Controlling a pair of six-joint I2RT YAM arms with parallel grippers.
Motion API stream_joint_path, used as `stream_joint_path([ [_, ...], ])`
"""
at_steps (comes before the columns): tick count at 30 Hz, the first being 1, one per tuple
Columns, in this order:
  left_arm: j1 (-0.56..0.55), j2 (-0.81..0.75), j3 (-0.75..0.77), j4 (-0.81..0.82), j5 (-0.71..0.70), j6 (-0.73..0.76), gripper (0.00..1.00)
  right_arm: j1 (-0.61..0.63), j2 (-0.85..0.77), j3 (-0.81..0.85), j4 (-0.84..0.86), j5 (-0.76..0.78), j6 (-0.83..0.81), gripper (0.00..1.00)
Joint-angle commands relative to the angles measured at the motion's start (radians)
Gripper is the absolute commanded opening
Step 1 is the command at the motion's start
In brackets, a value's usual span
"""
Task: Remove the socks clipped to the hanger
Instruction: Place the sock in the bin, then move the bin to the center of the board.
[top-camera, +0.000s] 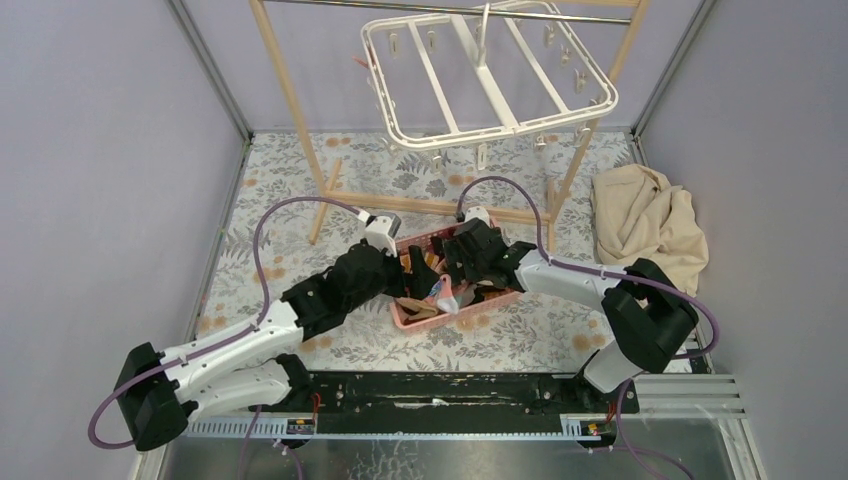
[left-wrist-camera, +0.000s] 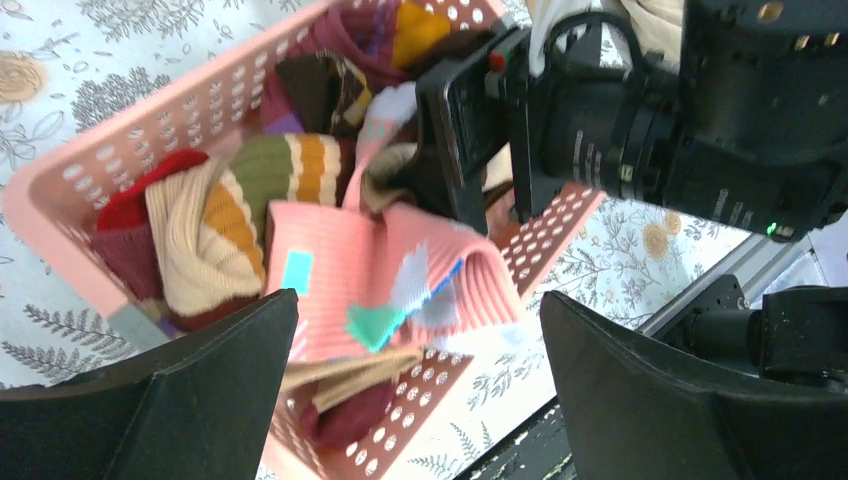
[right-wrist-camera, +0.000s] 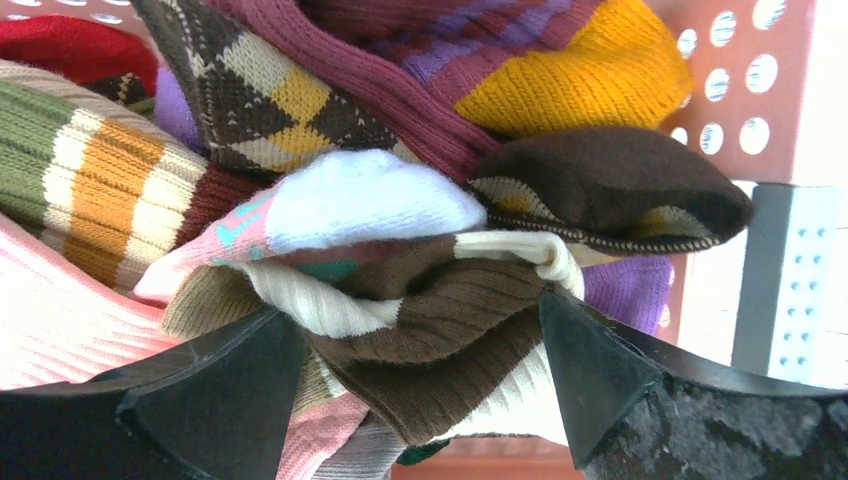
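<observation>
The white hanger (top-camera: 490, 80) hangs tilted from the rail at the top with its clips bare; I see no sock on it. The socks (top-camera: 425, 300) lie piled in a pink perforated basket (top-camera: 400, 318). My left gripper (top-camera: 418, 277) is open over the basket's near end, its jaws (left-wrist-camera: 417, 300) wide above a pink ribbed sock (left-wrist-camera: 330, 260) draped over the rim. My right gripper (top-camera: 458, 262) is open low in the pile; a brown-and-cream sock (right-wrist-camera: 450, 330) bulges between its spread fingers (right-wrist-camera: 420, 310). Argyle, striped, purple and red socks lie around it.
A wooden rail frame (top-camera: 290, 110) stands behind the basket. A beige cloth (top-camera: 645, 220) is heaped at the right. My right wrist (left-wrist-camera: 700, 100) sits close in front of the left gripper. The table's front rail (top-camera: 450, 395) runs along the near edge.
</observation>
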Motion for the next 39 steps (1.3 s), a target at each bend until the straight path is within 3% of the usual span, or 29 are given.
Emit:
stream_joint_path([
  [1,-0.035,0.014,-0.017,0.009,-0.042,-0.042,0.99,-0.055,-0.016,0.003,-0.001,0.199,-0.043,0.91],
  [7,-0.056,0.14,-0.015,0.092,-0.053,-0.06,0.99,-0.114,-0.051,-0.076,0.016,0.125,0.014,0.92],
  [15,-0.067,0.443,0.016,0.248,-0.123,-0.073,0.99,-0.186,-0.126,-0.173,0.037,0.048,0.035,0.93],
  [32,0.202,0.741,0.206,0.318,-0.04,0.051,0.99,-0.224,-0.116,-0.205,0.109,-0.031,0.089,0.93],
  [39,0.248,0.849,0.37,0.303,0.007,0.109,0.99,-0.35,-0.037,-0.189,0.194,-0.071,0.09,0.94],
])
